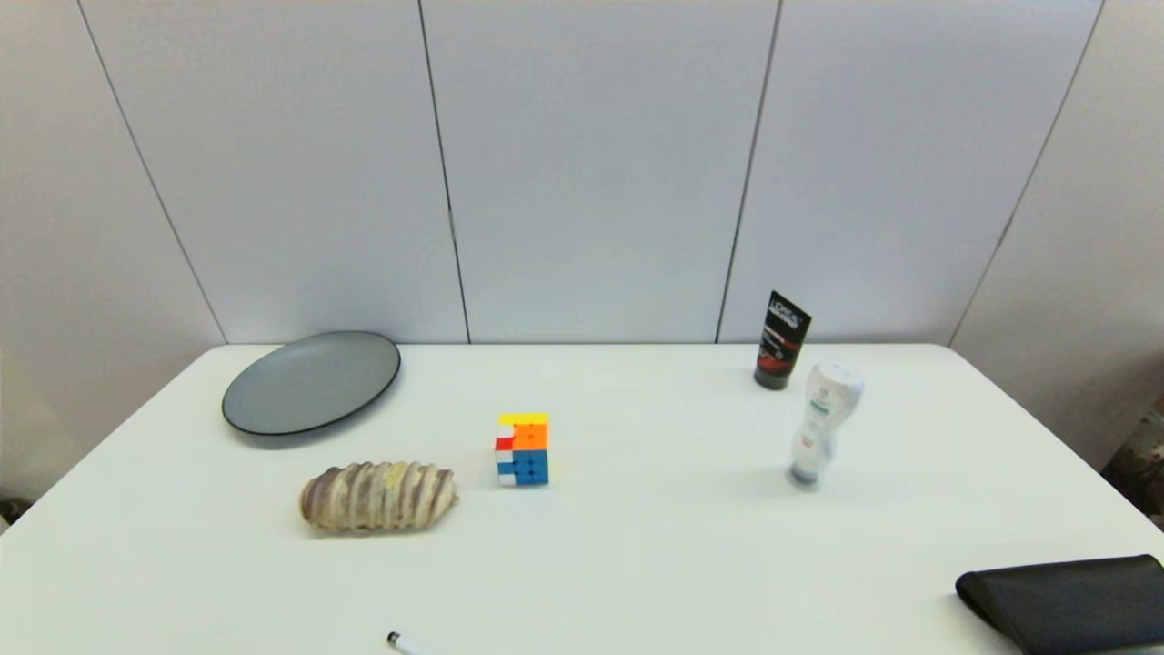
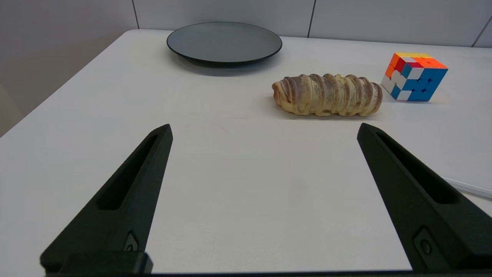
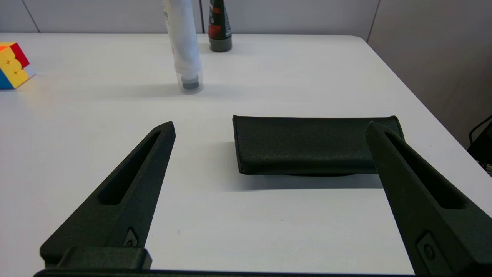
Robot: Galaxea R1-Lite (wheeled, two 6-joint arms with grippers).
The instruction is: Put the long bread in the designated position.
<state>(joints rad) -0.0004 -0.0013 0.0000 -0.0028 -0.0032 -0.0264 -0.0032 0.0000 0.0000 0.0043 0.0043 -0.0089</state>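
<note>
The long bread [image 1: 377, 497] lies flat on the white table, left of centre, its length running left to right. In the left wrist view the bread [image 2: 327, 94] sits beyond my left gripper [image 2: 265, 129] and off toward the cube's side. That gripper is open and empty, low over the bare tabletop. My right gripper [image 3: 270, 127] is also open and empty, low over the table's right front, just short of a black pouch. Neither gripper shows in the head view. No mark on the table shows the designated position.
A colourful cube [image 1: 522, 448] stands just right of the bread, and a dark grey plate [image 1: 311, 382] lies behind it at back left. A black tube [image 1: 781, 340] and white bottle [image 1: 823, 423] stand at right. The black pouch [image 1: 1068, 600] lies front right; a pen tip [image 1: 400, 642] shows at the front edge.
</note>
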